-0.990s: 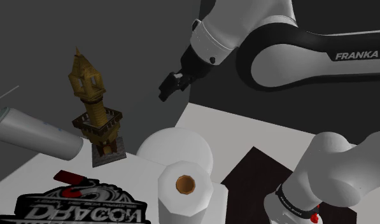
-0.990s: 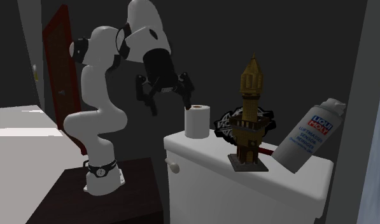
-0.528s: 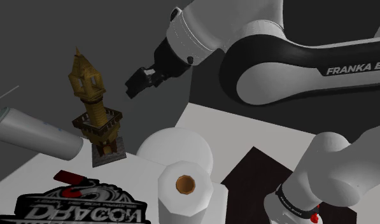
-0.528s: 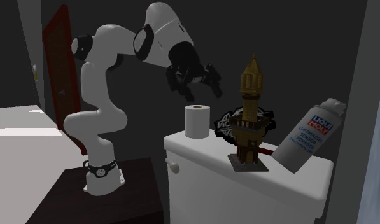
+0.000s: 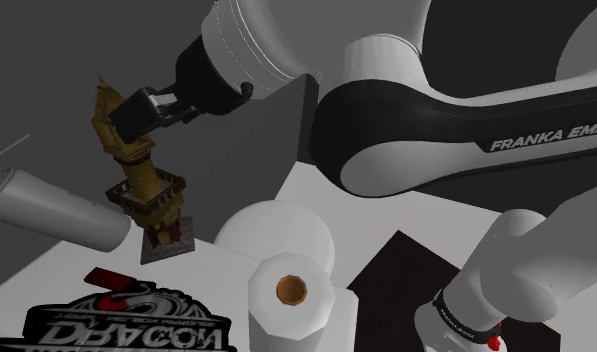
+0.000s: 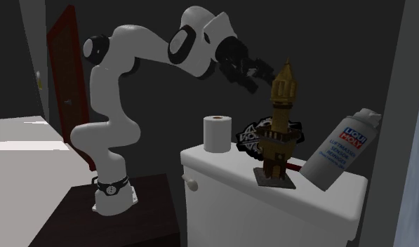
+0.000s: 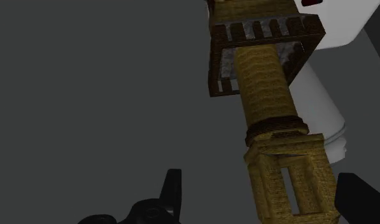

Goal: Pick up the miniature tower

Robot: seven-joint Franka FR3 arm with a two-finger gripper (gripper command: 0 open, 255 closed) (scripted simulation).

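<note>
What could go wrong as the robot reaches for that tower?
1. The tower looks tilted, with the open gripper around its top; a nudge could topple it off the tank.
2. It sits nearer one finger, so closing may push it sideways.
3. The can leans close by and might get knocked.

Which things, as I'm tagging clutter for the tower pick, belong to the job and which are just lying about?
Job: tower; gripper, open at the tower's top.
Lying about: paper roll; spray can; Dragon logo. All of these sit on the white tank.
</note>
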